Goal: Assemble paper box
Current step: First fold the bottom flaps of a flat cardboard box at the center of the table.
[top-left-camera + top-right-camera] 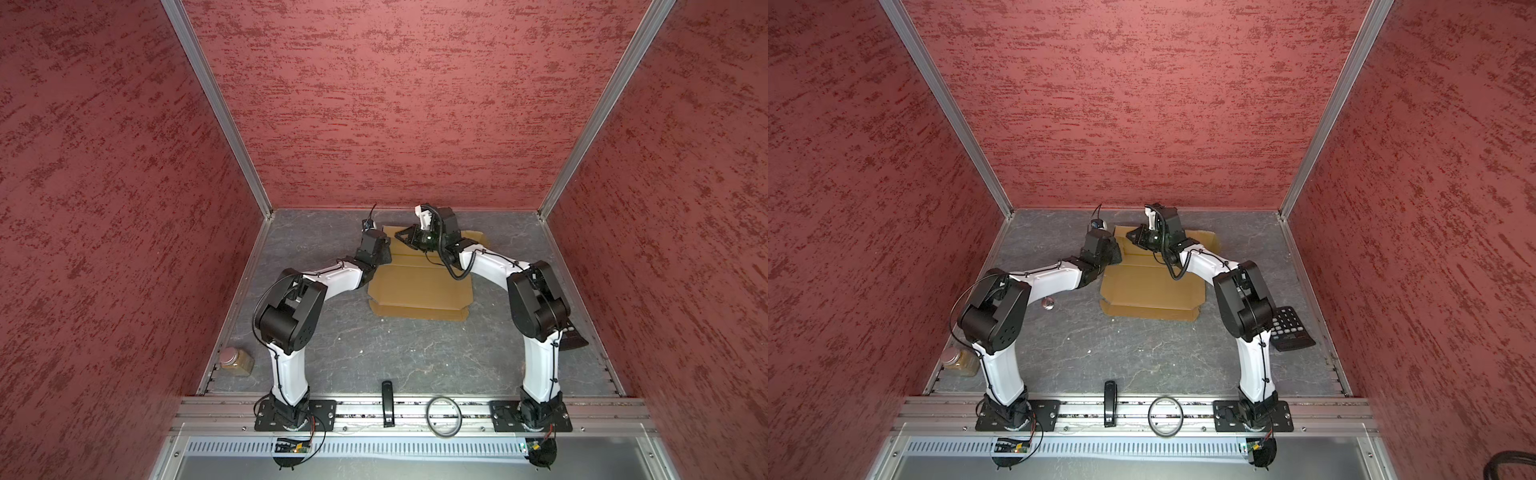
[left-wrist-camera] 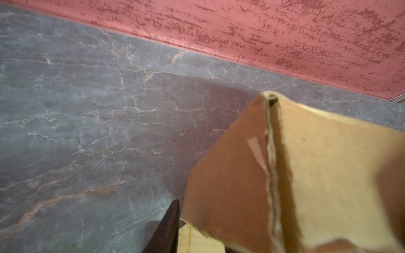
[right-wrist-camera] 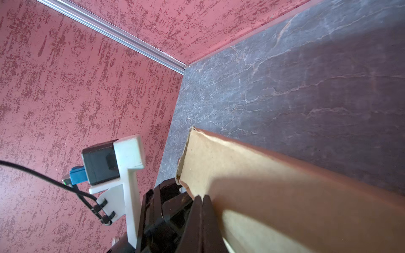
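The grey veined table [image 1: 415, 357] carried the paper box [image 1: 419, 286] toward its far middle, between the two arms. It was a tan cardboard sheet whose near panels lay flat, with the far part folded upward. At the sheet's far left corner, the left pincer [image 1: 383, 251] stood partly spread about a raised flap [image 2: 236, 175]. The left wrist view showed one dark finger [image 2: 169, 225] just clear of the flap's outer face. Its mate was only a blur on the other side, so no pinch could be seen. The right pincer [image 3: 201, 210] reached over the far edge of the box with its fingers pressed together and nothing between them. Its tip touched the ragged end of the upright cardboard wall [image 3: 274, 186].
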{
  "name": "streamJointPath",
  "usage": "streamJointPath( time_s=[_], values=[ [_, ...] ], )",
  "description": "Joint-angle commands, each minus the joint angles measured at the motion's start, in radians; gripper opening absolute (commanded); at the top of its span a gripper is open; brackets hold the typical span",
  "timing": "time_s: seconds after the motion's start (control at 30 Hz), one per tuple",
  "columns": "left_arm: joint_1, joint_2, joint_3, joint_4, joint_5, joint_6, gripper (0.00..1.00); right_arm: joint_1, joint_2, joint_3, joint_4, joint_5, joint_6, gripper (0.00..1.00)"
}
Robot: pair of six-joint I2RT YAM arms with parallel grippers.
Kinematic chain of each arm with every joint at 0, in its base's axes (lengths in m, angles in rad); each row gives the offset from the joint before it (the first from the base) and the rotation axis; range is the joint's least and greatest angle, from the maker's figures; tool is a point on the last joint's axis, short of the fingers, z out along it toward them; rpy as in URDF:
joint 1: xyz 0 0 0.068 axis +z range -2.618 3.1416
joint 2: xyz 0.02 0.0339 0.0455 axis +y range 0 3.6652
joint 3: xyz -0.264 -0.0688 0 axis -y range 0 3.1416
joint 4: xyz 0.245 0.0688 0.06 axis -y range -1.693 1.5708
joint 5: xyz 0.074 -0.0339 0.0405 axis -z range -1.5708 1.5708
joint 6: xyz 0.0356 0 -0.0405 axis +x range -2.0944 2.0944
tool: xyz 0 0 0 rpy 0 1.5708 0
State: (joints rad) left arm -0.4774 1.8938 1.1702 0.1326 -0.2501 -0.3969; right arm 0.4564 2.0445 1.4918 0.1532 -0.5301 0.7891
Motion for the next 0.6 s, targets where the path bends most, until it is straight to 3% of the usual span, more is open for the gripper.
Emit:
streamJointPath(
  time_s=[0.0,0.57],
  values=[
    [-0.003,-0.022,-0.005,0.059,-0.034,0.041,0.33,0.003,0.014,0.019,0.015,-0.001,0.018,0.04],
    [-0.009,0.030,0.036,0.089,-0.064,0.179,0.30,0.004,0.016,0.013,0.046,-0.019,0.069,0.04]
  ],
)
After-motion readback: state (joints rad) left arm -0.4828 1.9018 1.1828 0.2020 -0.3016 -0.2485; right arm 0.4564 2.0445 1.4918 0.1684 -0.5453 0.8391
